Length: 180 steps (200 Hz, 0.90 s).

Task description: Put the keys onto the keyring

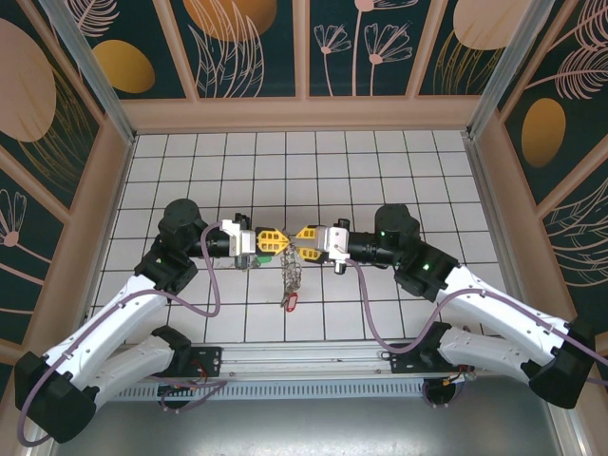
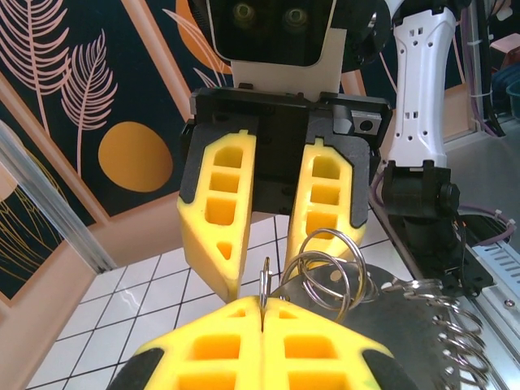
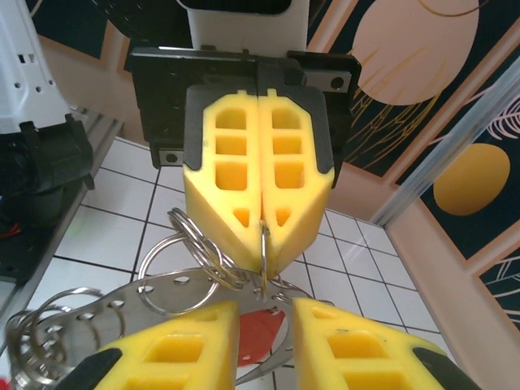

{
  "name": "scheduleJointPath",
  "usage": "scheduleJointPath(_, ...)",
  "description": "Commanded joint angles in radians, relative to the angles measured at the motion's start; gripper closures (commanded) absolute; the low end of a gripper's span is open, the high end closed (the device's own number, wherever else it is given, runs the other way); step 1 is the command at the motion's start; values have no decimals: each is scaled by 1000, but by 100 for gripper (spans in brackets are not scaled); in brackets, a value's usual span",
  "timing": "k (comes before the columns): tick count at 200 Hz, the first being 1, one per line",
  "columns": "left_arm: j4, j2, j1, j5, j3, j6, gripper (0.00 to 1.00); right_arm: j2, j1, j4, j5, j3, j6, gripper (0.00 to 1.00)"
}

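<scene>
The white tiled counter (image 1: 380,171) sat inside patterned walls, and the left arm (image 1: 114,332) and right arm (image 1: 494,313) reached in from its near edge to meet nose to nose over its middle. The left end effector (image 1: 280,238) was clenched. In the right wrist view its 2 yellow fingers (image 3: 207,203) were pressed flat together, with a thin metal ring (image 3: 264,244) of the keyring (image 1: 291,271) pinched upright in the seam at their tips. The right end effector (image 1: 301,235) faced it and was released: in the left wrist view its 2 yellow fingers (image 2: 199,227) stood apart with a clear gap between them. From above, the keyring was a grey metal bunch trailing from the spot where the 2 end effectors met, over the counter's middle, toward the near edge. Up close it showed as a curved metal strip (image 3: 162,292) punched with holes, with several wire rings (image 3: 191,256) looped through it, some overlapping just beside the pinched one. More rings were bunched along the strip's end at the lower left of the right wrist view. A key with a red tag (image 1: 290,302) sat at the bottom of the bunch, and red showed through the gap between the right fingers. Whether the key touched the counter could not be told.
</scene>
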Motion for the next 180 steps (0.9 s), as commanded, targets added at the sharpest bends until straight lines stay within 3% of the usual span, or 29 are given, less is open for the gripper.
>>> scheduleJointPath(1,71,-19,-4,16,-6,-17,100,-9,-5,1,-50,28,21,76)
scheduleJointPath(157,68,5,-14,32,-9,-6,100,51,8,130,-52,5,53,85)
scheduleJointPath(164,69,6,-15,30,-8,-6,100,53,8,133,-53,7,53,88)
scheduleJointPath(173,71,8,-16,30,-8,-6,100,57,8,133,-55,8,52,99)
scheduleJointPath(180,71,12,-16,28,-7,-6,100,59,9,132,-54,8,50,100)
